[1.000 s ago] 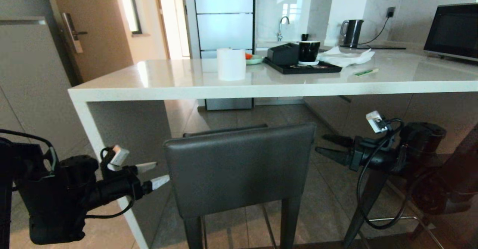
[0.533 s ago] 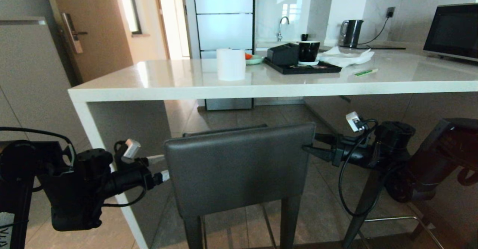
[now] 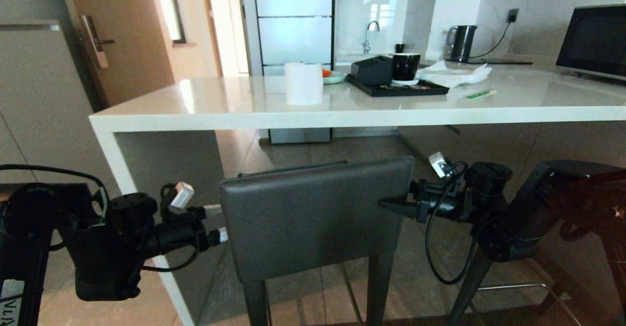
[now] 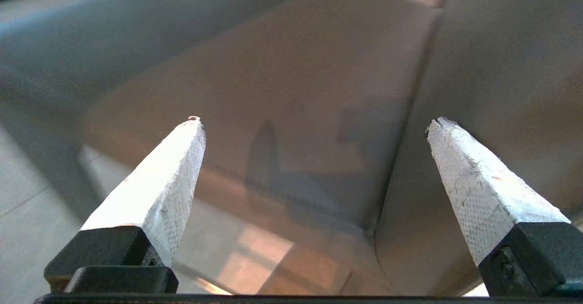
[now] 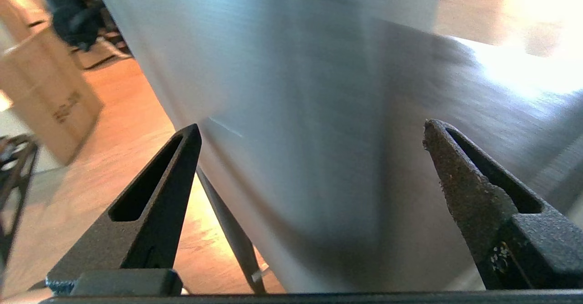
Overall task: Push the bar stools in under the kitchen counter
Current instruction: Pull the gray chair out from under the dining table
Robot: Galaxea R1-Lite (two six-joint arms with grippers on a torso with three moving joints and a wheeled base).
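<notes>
Backrest [image 3: 315,216] of bar stool sits between both arms' spread jaws.

You can't see the stool [image 3: 313,218] seat or feet in the head view: its backrest hides the seat, and the frame cuts its legs. The left pincer [image 3: 221,223] tips vanish behind the backrest edge. The right wrist view is smeared with blur.
</notes>
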